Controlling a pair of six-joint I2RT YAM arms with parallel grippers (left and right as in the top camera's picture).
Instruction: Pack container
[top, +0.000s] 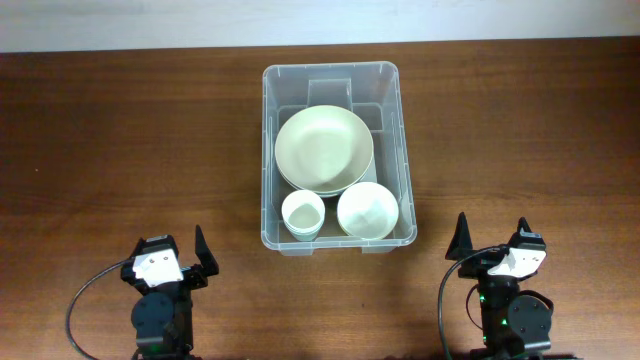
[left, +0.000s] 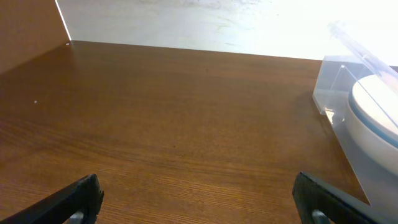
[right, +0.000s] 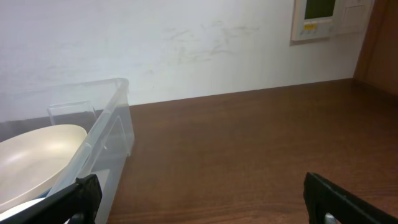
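The clear plastic container (top: 270, 150) stands at the middle of the table. Inside it lie a large pale green plate (top: 324, 150), a white bowl (top: 368, 210) at its front right and a small white cup (top: 302, 213) at its front left. The container's corner shows at the right edge of the left wrist view (left: 336, 93) and at the left of the right wrist view (right: 109, 137). My left gripper (top: 180, 255) is open and empty near the front left edge. My right gripper (top: 492, 245) is open and empty at the front right.
The brown wooden table (top: 120, 140) spreads bare to both sides of the container. A white wall (right: 186, 43) with a wall panel (right: 317, 18) stands behind the table's far edge.
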